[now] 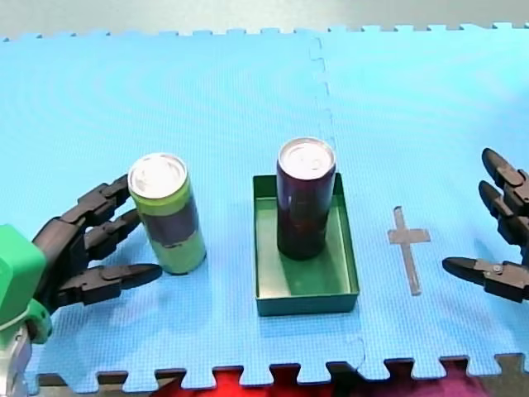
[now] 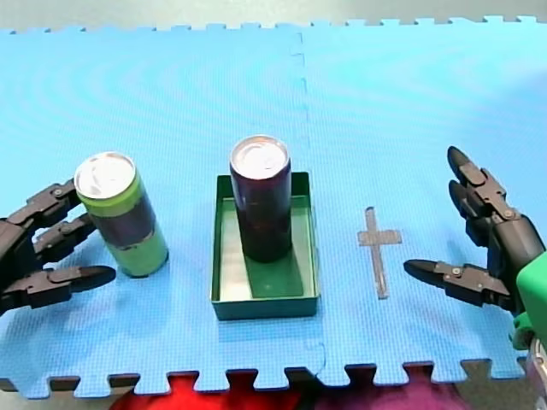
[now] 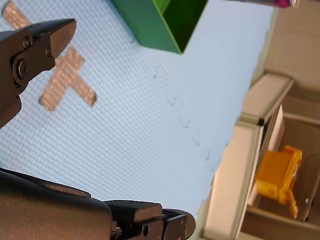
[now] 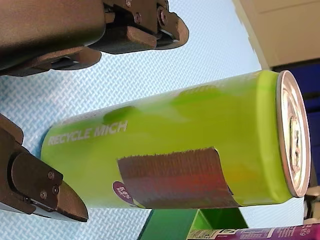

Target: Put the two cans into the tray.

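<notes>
Blue foam mats, joined by puzzle edges, cover the surface (image 1: 207, 83). At its near left side the left robot hand (image 1: 83, 252) sits just beside the green can (image 1: 168, 217), with two fingers reaching behind the can and the thumb stretched along the mat in front of it. The second wrist view shows the same can lying between the dark fingers (image 4: 135, 27), with a strip of mat visible between them and the can's side, so the robot hand brackets the can without being closed on it. The green can stands upright on the mat, outside the tray and to its left. The green tray (image 1: 306, 304) lies at the middle of the surface, and the dark can (image 1: 305, 203) stands upright inside it, toward the far end. Right of the tray a tape cross (image 1: 405, 238) is stuck to the mat. Beyond the cross, at the near right edge, the right robot hand (image 2: 487, 252) holds nothing.
</notes>
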You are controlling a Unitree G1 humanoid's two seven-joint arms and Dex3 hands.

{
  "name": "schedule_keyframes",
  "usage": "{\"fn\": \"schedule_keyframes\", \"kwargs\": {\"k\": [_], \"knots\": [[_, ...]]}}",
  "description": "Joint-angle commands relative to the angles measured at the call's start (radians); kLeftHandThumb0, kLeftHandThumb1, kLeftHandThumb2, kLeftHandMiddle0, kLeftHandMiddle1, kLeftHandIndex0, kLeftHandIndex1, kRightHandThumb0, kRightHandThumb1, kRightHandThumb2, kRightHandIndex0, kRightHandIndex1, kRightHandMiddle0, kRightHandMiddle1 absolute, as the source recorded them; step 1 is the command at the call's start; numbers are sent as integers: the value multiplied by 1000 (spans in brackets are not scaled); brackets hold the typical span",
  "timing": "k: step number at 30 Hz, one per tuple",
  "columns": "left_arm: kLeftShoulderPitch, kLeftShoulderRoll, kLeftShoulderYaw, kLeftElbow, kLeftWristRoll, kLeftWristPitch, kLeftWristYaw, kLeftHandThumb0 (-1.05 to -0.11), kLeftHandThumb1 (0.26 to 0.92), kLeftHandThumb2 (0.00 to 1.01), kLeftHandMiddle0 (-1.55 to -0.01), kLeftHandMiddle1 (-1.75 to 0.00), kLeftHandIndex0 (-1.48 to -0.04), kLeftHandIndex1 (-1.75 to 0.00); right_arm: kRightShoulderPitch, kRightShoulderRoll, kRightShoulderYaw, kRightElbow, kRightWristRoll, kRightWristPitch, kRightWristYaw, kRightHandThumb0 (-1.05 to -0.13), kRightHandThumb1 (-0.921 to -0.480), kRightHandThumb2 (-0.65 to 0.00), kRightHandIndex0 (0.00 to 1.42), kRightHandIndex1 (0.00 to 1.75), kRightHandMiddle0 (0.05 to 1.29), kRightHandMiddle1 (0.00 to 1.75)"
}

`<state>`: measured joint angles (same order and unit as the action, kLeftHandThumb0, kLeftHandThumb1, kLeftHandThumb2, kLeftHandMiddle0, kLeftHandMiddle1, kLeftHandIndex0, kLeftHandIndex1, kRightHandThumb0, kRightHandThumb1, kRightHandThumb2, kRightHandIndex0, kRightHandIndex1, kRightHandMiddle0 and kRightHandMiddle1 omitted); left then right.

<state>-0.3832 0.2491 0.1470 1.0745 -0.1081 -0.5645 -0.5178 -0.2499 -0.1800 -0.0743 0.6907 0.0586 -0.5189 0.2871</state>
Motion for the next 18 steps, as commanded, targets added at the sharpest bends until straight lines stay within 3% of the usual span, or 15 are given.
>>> {"fn": "schedule_keyframes", "kwargs": {"k": [1, 18], "knots": [[-11, 0, 3, 12, -3, 4, 0, -1048, 671, 0, -261, 0, -205, 0, 3, -2, -4, -5, 5, 4, 0, -739, -664, -1, 170, 3, 171, 2], [-24, -43, 9, 33, 0, -71, 26, -1048, 684, 6, -287, -12, -227, -8, 7, -5, -9, 6, 9, -23, 5, -731, -663, 0, 174, 2, 181, 2]]}}
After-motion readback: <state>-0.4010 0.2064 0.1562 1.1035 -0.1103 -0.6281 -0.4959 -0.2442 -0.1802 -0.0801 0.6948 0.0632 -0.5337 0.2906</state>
